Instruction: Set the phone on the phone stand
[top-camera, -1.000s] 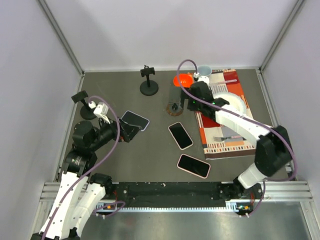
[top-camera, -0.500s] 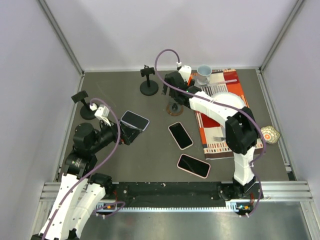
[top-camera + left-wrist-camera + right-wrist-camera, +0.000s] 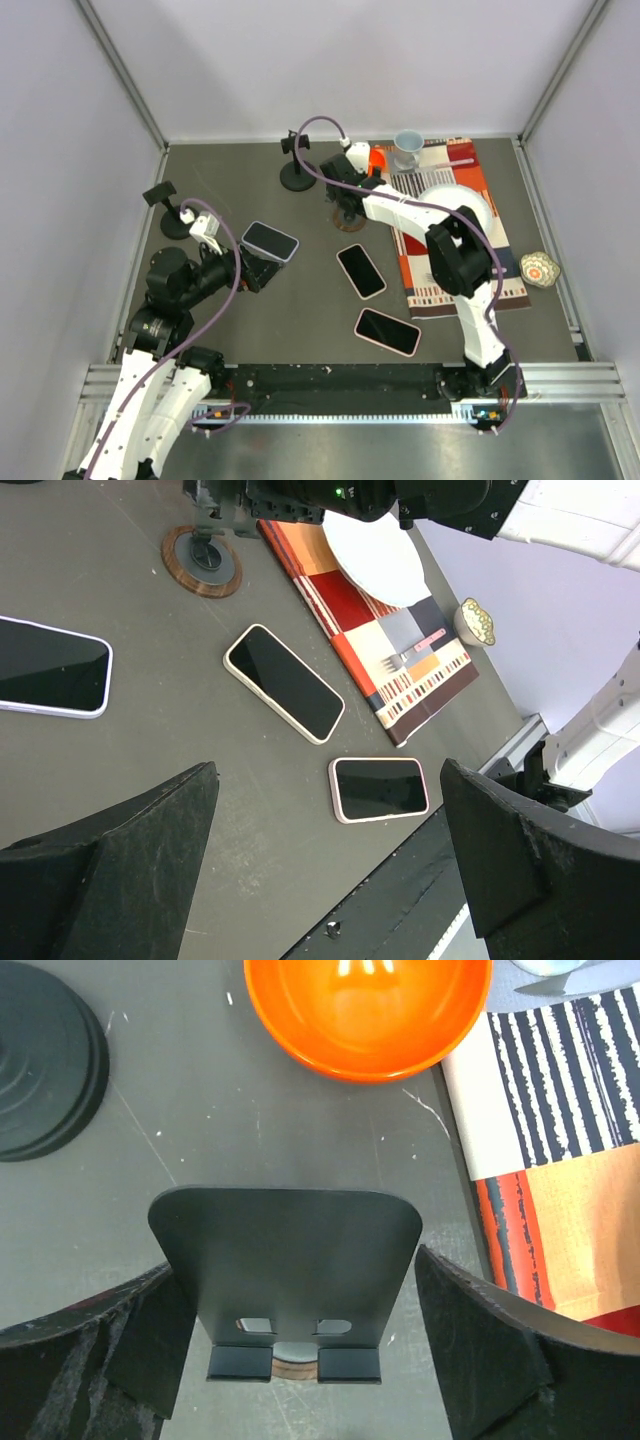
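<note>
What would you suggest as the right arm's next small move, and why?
Probably close the right gripper on the phone stand. Its open fingers already flank the stand's plate, one on each side, so closing looks like the shortest step to steadying the stand for the placement.

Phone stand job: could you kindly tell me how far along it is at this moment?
Nothing looks done: the dark metal phone stand is empty, and the lavender-edged phone, cream-edged phone and pink-edged phone lie flat on the grey table. In hand: the right gripper, open, straddles the stand; the left gripper, open, hovers near the lavender-edged phone. Left: grasping a phone and placing it on the stand.
</note>
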You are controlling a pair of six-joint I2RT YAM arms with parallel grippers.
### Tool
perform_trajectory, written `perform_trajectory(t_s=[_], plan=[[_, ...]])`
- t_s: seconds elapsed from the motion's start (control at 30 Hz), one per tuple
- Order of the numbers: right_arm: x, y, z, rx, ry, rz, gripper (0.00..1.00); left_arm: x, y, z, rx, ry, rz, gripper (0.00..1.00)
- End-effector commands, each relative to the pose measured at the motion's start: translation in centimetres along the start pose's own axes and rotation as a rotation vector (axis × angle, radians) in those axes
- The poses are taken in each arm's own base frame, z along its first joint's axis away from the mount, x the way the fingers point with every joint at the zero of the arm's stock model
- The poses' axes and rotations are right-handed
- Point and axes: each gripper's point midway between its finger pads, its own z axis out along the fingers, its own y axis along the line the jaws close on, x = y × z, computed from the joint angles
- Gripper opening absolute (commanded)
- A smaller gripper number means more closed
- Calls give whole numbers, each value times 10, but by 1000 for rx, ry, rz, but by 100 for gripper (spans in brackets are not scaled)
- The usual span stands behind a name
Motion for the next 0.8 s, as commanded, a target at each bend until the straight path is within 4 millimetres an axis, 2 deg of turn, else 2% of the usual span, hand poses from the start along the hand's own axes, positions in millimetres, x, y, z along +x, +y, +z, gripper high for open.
perform_trajectory(t_s=[0.0,0.07,0.2,0.27,0.3,0.4,0.43,0.47,0.53,0.57,0.6,0.67,0.7,0.77], plan=[[-20,14,-8,-47,-53,-50,79,-10,-5,-3,10,-38,38,97],[-21,15,-10,-62,-61,-77,74,-10,-5,-2,9,-39,41,97],[-22,16,-14,-122,-102,-131,53,-11,-4,-1,7,-32,42,97],[-22,15,-13,-141,-107,-152,47,-11,-4,-1,9,-32,43,96],[-19,18,-13,-170,-96,-178,39,-11,-4,0,10,-32,43,96],[-12,15,-10,-196,-75,-200,35,-11,-4,1,10,-29,39,96],[-16,15,-12,-210,-82,-197,35,-11,-4,1,12,-31,40,96],[-15,14,-12,-219,-83,-198,36,-11,-4,1,12,-29,38,96],[-13,10,-12,-216,-78,-218,51,-10,-5,2,17,-25,36,96],[-13,11,-14,-222,-77,-222,62,-10,-5,2,18,-24,33,96],[-9,10,-14,-229,-67,-232,81,-9,-5,2,23,-19,33,96],[-7,6,-21,-240,-61,-234,89,-10,-7,2,27,-20,32,96],[-6,6,-26,-256,-56,-236,99,-10,-8,2,31,-18,32,96],[-4,-4,-39,-267,-40,-244,99,-10,-9,2,34,-21,33,96]])
